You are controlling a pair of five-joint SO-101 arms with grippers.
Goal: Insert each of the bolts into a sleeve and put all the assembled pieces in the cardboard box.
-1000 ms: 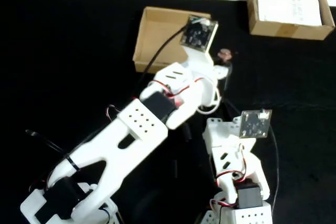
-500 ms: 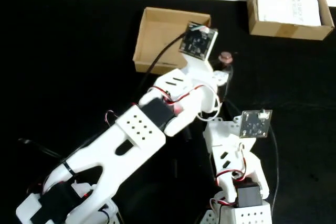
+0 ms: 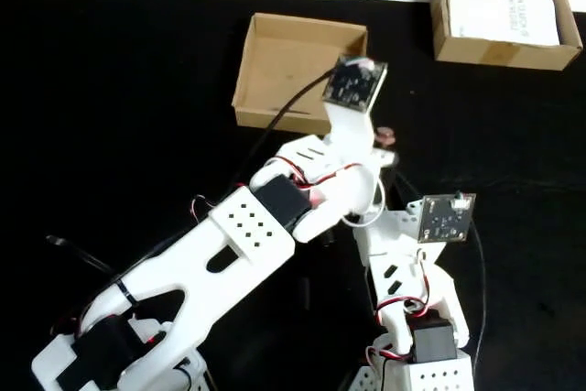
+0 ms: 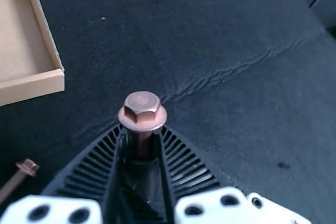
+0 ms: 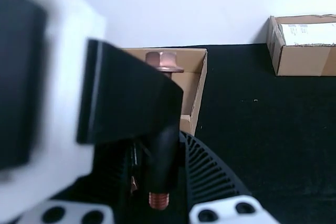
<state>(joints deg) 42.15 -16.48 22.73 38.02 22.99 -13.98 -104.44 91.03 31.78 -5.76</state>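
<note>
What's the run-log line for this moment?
left gripper: shut on bolt, head up | thread end: poking out below sleeve | second bolt: lying on table | cardboard box: no pieces visible inside

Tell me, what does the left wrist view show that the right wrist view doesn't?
The left wrist view adds a spare bolt lying on the black cloth, and the left pincer shut on the copper bolt just under its head. The right wrist view adds the black sleeve in the right pincer, the threaded tip poking out below it, and a white wall. Both share the copper bolt's head and the open cardboard box.
</note>
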